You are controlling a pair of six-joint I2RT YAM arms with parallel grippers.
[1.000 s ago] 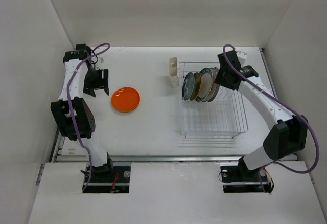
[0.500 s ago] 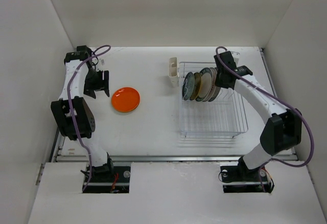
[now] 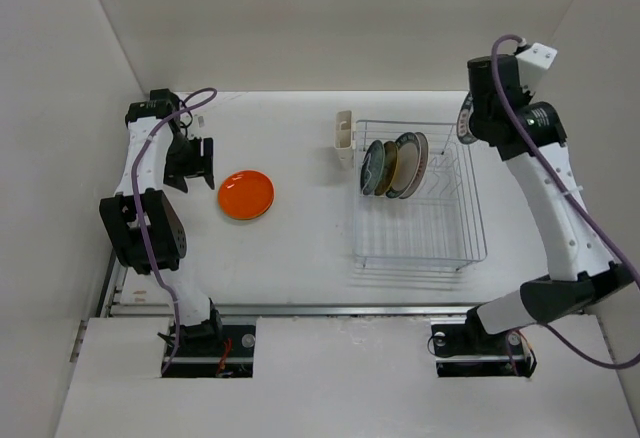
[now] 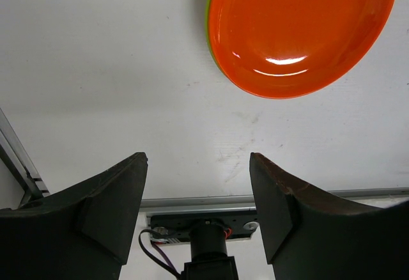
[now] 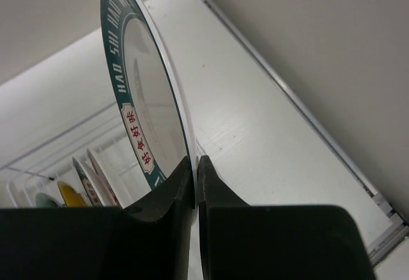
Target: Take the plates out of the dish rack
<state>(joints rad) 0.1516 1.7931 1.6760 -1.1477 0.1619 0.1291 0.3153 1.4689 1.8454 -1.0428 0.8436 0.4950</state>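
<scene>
Right gripper (image 5: 193, 165) pinching bottom edge of teal-rimmed plate (image 5: 144, 101), fingers pressing tight on it. Plate standing upright, hanging up above far right side of dish rack (image 3: 420, 248). Other plates (image 3: 395, 166) leaning on edge in rack's far end, near cream cup (image 3: 343, 138). Left gripper (image 4: 198, 190) hanging spread wide, holding nothing, just beside orange plate (image 4: 300, 31) lying flat on table (image 4: 96, 69). Green plate (image 4: 209, 11) peeking out under orange one.

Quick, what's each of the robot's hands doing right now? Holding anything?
Left gripper: open, holding nothing, beside the orange plate.
Right gripper: shut on the teal-rimmed white plate.
</scene>
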